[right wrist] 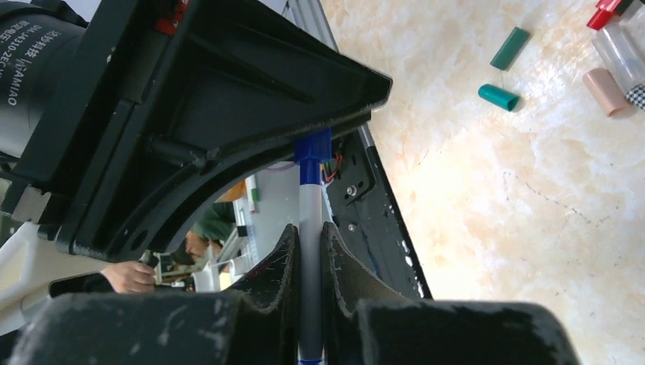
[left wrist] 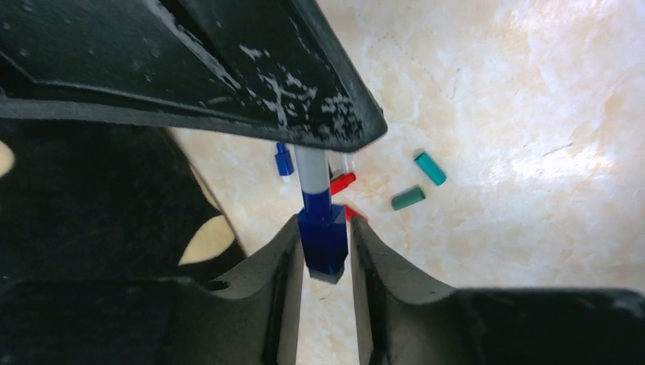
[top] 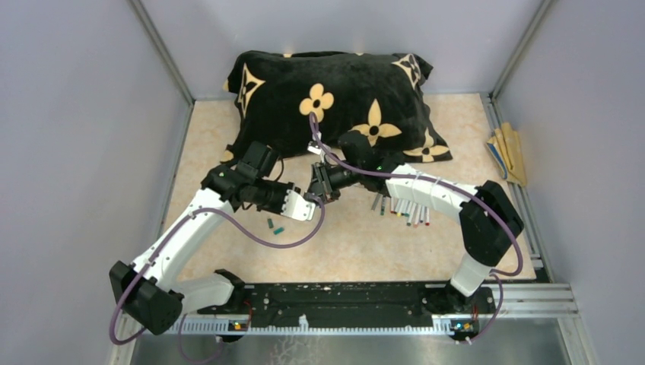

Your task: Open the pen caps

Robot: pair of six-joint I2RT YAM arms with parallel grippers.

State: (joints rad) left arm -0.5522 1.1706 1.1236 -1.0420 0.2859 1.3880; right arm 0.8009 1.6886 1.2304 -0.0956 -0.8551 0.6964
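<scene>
Between the fingers of the left hand (left wrist: 323, 255) sits the blue cap (left wrist: 323, 236) of one pen (left wrist: 308, 167), the jaws partly open around it. The right hand (right wrist: 309, 255) meets it end to end, clamped tight on the same pen's pale barrel. The pen therefore bridges the two hands above the desk (top: 357, 251), just in front of the cushion (top: 335, 91). As far as the views show, the cap is not yet off.

I judge the pen to be light and stiff, made of hard, smooth plastic. The thin round barrel is likely to slip or twist under a weak squeeze, while the squarish cap offers the surer hold. A straight pull along the barrel should suit it. A sideways tug could lever the barrel out of the grip.

Below, on the mottled beige, stone-patterned desk, lie loose teal caps (left wrist: 430, 167), red caps (left wrist: 342, 182) and a small blue cap (left wrist: 284, 160), all short glossy tubes. Farther right, a row of pens (top: 403, 209) lies beside the right forearm. The cushion is black plush with tan flower shapes.
</scene>
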